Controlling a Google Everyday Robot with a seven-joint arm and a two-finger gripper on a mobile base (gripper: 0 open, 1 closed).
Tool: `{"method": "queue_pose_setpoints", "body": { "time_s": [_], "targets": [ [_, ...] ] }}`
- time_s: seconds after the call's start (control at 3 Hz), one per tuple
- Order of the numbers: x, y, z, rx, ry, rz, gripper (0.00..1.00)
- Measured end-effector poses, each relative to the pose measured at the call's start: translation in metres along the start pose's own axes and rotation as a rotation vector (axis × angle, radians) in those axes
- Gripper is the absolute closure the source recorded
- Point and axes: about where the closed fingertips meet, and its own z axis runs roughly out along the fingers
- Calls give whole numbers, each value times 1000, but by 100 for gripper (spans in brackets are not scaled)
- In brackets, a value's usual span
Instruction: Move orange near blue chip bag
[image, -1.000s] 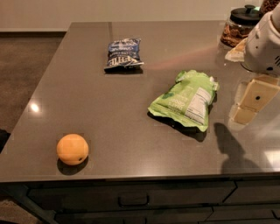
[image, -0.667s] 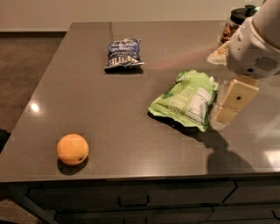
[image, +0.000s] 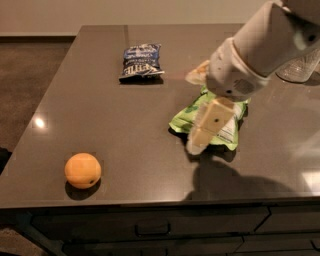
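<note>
The orange (image: 82, 170) sits near the counter's (image: 125, 125) front left edge, round and matte, with a dark dimple showing. The blue bag (image: 141, 61) lies flat and crinkled toward the back, well apart. The tool (image: 196, 144) hangs to their right.

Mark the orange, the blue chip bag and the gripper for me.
orange (image: 82, 170), camera view, middle of the fruit
blue chip bag (image: 141, 61), camera view, centre of its front
gripper (image: 196, 144), camera view, its lower tip, over the green bag (image: 181, 121)

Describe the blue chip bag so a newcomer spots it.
On the dark table, look toward the far edge, left of centre: the blue chip bag lies there. The gripper hangs by the larger green bag; this one is dark blue, white-lettered.
</note>
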Motion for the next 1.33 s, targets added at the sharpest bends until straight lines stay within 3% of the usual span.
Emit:
{"method": "queue_pose_setpoints", "body": {
  "time_s": [0.67, 1.33],
  "targets": [
    [-55, 29, 51, -87, -140, -70, 0],
    [-83, 74, 110, -157, -163, -172, 0]
  ]
}}
